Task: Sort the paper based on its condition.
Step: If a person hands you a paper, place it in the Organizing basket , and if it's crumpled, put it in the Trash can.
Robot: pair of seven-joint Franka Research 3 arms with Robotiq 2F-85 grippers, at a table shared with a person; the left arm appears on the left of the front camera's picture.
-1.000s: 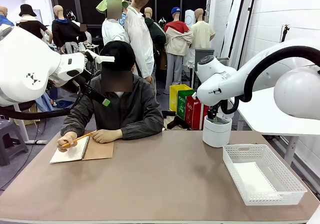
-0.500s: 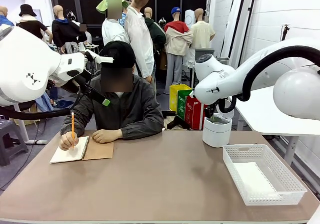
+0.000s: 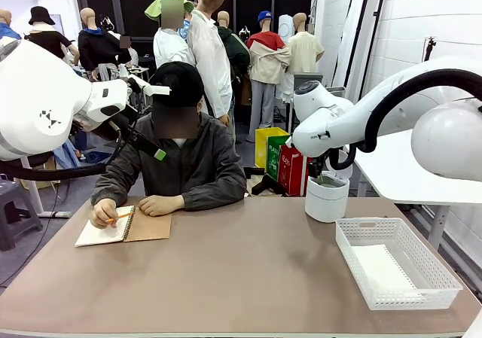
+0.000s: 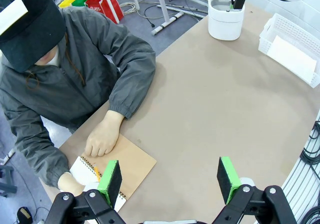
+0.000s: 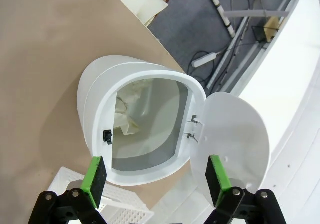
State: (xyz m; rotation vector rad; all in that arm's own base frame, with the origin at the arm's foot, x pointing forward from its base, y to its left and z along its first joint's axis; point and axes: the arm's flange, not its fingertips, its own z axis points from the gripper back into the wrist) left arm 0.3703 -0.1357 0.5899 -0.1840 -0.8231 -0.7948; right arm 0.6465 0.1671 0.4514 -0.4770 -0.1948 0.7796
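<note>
You are hovering the right hand (image 5: 155,181), spread and empty, over the bin (image 5: 142,119) holding crumpled paper (image 5: 125,116) near the desk's (image 3: 241,278) far right corner; descending risks clipping its lid (image 5: 235,134).

The right gripper (image 5: 155,176) hangs above a white bin (image 5: 140,124), its green pads (image 5: 96,174) set wide apart. The bin stands near the edge of the brown table (image 5: 45,59), its lid (image 5: 235,134) swung open. Crumpled paper (image 5: 127,116) lies inside. A white basket (image 5: 120,209) shows below.
</note>
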